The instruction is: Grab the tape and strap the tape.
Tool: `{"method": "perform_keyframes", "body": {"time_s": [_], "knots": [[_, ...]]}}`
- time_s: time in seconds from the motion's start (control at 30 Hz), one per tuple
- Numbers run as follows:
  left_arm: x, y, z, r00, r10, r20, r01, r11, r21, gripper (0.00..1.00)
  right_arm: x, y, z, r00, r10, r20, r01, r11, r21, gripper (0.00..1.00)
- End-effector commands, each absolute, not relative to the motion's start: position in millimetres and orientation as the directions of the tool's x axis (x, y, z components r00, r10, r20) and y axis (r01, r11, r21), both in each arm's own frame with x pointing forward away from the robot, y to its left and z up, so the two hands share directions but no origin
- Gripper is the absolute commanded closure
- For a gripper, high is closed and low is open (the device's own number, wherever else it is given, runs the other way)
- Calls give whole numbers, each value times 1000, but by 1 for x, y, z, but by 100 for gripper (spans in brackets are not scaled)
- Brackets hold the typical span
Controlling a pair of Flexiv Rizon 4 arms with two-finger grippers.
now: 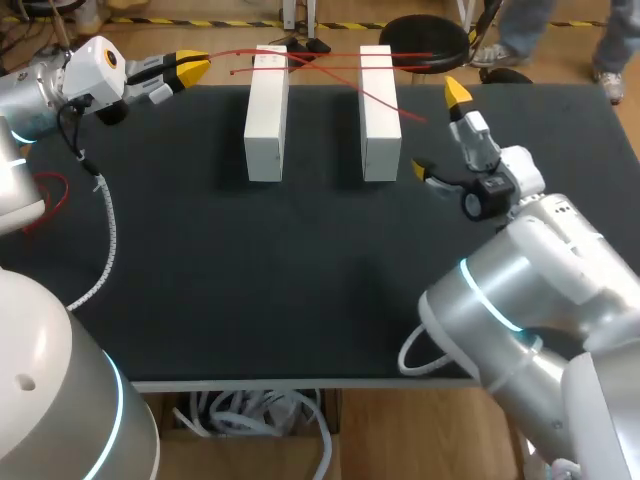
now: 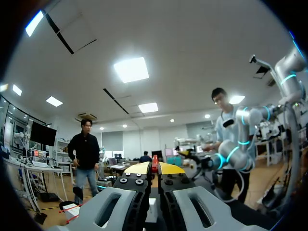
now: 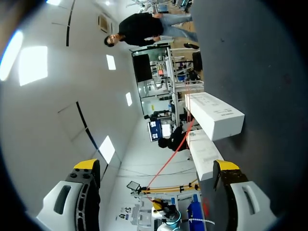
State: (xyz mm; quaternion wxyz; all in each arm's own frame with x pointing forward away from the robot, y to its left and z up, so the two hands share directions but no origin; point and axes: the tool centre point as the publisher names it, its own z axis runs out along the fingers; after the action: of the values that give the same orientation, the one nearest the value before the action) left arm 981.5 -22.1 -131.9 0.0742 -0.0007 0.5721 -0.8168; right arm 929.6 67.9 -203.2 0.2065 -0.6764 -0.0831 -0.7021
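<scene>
Two white boxes [image 1: 266, 110] [image 1: 379, 110] stand side by side at the back of the black table [image 1: 300, 280]. Thin red tape [image 1: 330, 55] runs in strands across both box tops. My left gripper [image 1: 195, 66] hovers at the far left, level with the box tops, shut on the tape's end. The left wrist view shows that red end [image 2: 154, 162] pinched between the yellow tips of the left gripper [image 2: 154, 169]. My right gripper [image 1: 440, 130] is open just right of the boxes, and a loose strand ends [image 1: 422, 119] between its fingers. Its wrist view shows the right gripper [image 3: 156, 168], the tape [image 3: 179, 144] and both boxes [image 3: 214, 115].
A white coiled cable [image 1: 108, 235] from my left arm hangs over the table's left part. My right arm's body [image 1: 530, 290] covers the near right corner. Bare black surface lies in front of the boxes.
</scene>
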Motion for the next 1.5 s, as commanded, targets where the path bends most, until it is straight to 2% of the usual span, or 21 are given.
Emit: {"method": "perform_keyframes", "body": {"time_s": [0.03, 1.5], "knots": [[982, -22, -133, -989, -122, -85, 122, -336, -934, 100, 949, 80, -199, 5, -175, 985, 215, -961, -172, 0], [982, -22, -133, -989, -122, -85, 122, -336, -934, 100, 985, 99, -203, 35, -219, 975, 228, -948, -221, 0]]}}
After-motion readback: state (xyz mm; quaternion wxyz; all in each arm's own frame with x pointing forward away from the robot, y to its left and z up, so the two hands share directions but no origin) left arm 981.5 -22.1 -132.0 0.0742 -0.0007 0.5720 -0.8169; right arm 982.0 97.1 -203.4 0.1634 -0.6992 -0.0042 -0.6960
